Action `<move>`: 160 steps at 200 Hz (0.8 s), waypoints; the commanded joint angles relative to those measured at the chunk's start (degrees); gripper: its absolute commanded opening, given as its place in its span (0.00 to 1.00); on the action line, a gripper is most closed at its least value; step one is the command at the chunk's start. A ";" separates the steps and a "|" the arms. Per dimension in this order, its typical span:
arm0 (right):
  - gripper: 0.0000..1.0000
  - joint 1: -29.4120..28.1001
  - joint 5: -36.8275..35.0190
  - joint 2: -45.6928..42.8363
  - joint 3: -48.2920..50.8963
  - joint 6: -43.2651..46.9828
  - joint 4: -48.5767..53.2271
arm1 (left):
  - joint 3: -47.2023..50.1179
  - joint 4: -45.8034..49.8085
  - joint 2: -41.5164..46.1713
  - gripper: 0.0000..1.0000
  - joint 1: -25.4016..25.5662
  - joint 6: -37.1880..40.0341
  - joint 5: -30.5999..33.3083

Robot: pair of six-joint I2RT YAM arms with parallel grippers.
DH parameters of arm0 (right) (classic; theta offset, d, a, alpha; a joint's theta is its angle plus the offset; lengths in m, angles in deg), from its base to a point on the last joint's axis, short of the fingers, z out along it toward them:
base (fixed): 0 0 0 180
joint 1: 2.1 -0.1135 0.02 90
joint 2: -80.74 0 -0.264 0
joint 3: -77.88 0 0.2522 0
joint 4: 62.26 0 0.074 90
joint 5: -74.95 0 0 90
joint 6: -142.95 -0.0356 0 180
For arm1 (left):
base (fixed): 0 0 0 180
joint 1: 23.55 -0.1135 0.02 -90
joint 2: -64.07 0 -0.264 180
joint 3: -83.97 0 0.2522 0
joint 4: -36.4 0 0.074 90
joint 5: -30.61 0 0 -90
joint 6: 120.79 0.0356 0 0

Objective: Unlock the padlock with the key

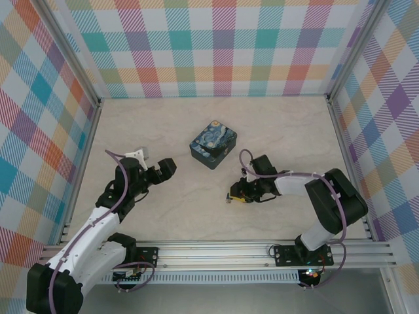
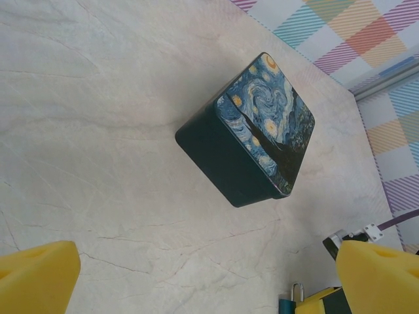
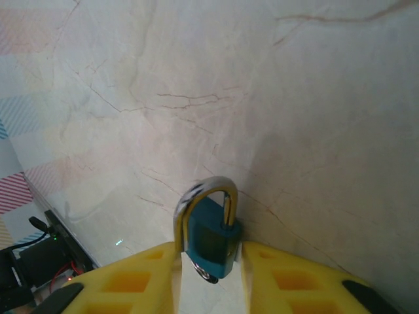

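Because it is small smooth metal, padlock (image 3: 209, 239): probably light, stiff, slippery; hold the blue body.
Place: between right gripper (image 1: 234, 196) fingers, near-right of tin (image 1: 213, 144).
State, right gripper: grip not clear.
State, left gripper (image 1: 167, 169): wide open.

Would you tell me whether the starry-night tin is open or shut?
Shut: on the tin, the painted lid sits flush, with no gap showing.

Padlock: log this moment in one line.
padlock: between right fingers, shackle pointing outward, grip unclear | left gripper: open, facing tin
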 commanded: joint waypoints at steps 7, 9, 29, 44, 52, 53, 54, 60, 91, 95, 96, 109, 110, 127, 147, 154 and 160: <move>0.35 0.46 -4.08 -4.50 -1.56 3.44 5.40 | -3.37 2.01 -0.10 1.00 -0.95 0.65 1.54; 0.36 0.45 -4.28 -4.97 -1.65 3.61 5.72 | -3.52 2.13 -0.06 1.00 -1.00 0.75 1.60; 0.42 0.89 -7.32 -8.81 -1.94 5.37 9.01 | -4.25 2.37 0.23 1.00 -1.15 0.81 3.53; 0.45 1.24 -10.74 -12.41 -2.16 6.83 11.95 | -4.12 1.89 0.71 1.00 -1.36 0.98 5.59; 0.46 1.56 -12.54 -14.44 -2.16 7.46 13.31 | -4.10 1.59 1.11 1.00 -1.37 1.36 6.60; 0.47 1.59 -12.72 -14.77 -2.20 7.53 13.48 | -4.05 1.56 1.16 1.00 -1.42 1.44 6.68; 0.47 1.64 -12.94 -15.01 -2.18 7.61 13.69 | -4.07 1.55 1.23 1.00 -1.44 1.48 6.84; 0.48 1.85 -14.13 -16.69 -2.13 8.14 14.47 | -4.10 1.53 1.42 1.00 -1.45 2.13 7.47; 0.57 3.44 -20.02 -25.15 -1.42 11.72 17.30 | -4.12 1.98 3.26 1.00 -1.52 6.05 13.36; 0.59 3.66 -20.90 -26.22 -1.30 12.25 17.33 | -3.97 1.84 3.57 1.00 -1.55 6.56 14.57; 0.60 3.74 -21.12 -26.50 -1.29 12.34 17.38 | -3.90 1.78 3.67 1.00 -1.55 6.67 14.84; 0.67 4.76 -23.47 -29.41 -0.55 14.48 16.83 | -2.73 0.61 4.95 1.00 -1.55 8.29 18.66; 0.68 4.81 -23.72 -29.59 -0.52 14.64 16.77 | -2.62 0.45 5.06 1.00 -1.50 8.42 18.90; 0.84 6.70 -27.70 -32.21 -0.08 17.71 16.27 | 0.65 -4.19 6.50 1.00 -1.55 11.72 22.52; 1.00 9.30 -32.72 -33.74 -0.06 22.36 14.74 | 2.31 -7.05 5.87 1.00 -1.55 16.25 26.71; 1.00 10.18 -35.13 -34.00 0.17 24.09 13.62 | 2.32 -7.33 4.95 1.00 -1.55 18.03 27.95; 1.00 10.96 -37.22 -34.11 0.63 25.63 12.06 | 2.11 -7.14 3.93 1.00 -1.59 18.78 29.22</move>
